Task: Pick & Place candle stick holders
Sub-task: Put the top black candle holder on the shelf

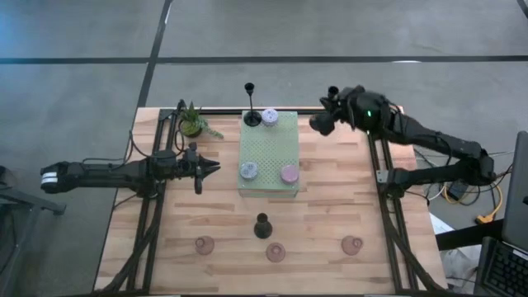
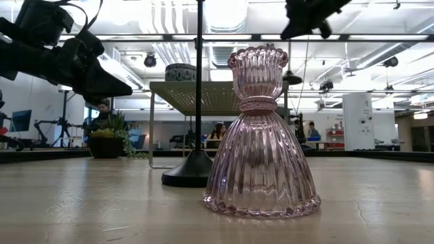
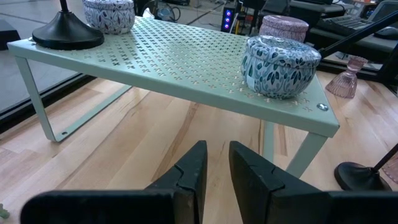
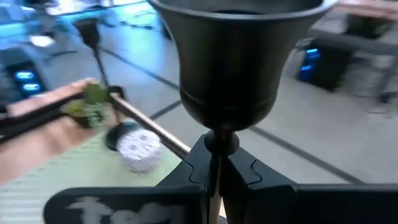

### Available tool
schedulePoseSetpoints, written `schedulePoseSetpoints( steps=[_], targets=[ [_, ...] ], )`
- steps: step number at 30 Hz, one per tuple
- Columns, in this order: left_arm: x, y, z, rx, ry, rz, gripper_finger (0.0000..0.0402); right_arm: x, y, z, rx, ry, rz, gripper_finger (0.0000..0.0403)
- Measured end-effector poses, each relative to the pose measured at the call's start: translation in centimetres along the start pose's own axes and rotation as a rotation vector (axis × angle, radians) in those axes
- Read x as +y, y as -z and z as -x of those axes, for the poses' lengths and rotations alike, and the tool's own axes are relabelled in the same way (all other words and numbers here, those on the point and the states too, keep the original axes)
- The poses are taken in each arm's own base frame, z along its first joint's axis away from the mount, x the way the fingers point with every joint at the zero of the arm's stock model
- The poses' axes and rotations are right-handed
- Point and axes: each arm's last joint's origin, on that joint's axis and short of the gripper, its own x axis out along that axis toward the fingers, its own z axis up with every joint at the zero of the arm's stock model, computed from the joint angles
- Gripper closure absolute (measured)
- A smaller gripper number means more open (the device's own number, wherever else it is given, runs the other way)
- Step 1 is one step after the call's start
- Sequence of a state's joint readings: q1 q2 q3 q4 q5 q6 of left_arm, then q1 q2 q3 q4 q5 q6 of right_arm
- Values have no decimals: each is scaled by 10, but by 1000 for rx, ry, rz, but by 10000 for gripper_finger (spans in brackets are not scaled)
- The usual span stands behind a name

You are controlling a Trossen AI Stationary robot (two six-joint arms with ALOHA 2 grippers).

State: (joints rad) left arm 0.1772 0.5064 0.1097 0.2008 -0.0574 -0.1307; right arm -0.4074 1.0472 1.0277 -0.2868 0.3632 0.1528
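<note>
High view counts can be taken over the pale wooden table. Three slim black metal candlesticks with round bases are seen: one on the far corner of the pale green perforated metal shelf, one on the table nearer than the shelf, and one, with a flared cup on a thin stem, clamped between the fingers of the right claw, which is held in the air just beyond the shelf's far right corner. Three squat round patterned tins are counted on the shelf: a pale one beside the far candlestick, a blue one and a pink one at the near edge. Three ribbed pink glass holders, bell-shaped with a crimped top, are set in a row along the near side of the table. The left claw is held low just left of the shelf, facing the blue tin, its fingers slightly apart and empty. A small green potted plant stands beyond the left claw.
</note>
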Motion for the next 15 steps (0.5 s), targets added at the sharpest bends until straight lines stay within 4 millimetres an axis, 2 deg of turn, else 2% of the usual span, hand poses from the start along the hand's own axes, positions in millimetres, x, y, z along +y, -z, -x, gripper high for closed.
schedulePoseSetpoints(
  steps=[6, 10, 15],
  targets=[
    [0, 0, 0, 0, 0, 0, 330, -12, -17, -35, 52, -107, 6, 394],
    [0, 0, 0, 0, 0, 0, 330, -10, -23, -57, 77, -136, 48, 394],
    [0, 0, 0, 0, 0, 0, 330, -3, -18, -82, 93, -173, 70, 395]
  ],
)
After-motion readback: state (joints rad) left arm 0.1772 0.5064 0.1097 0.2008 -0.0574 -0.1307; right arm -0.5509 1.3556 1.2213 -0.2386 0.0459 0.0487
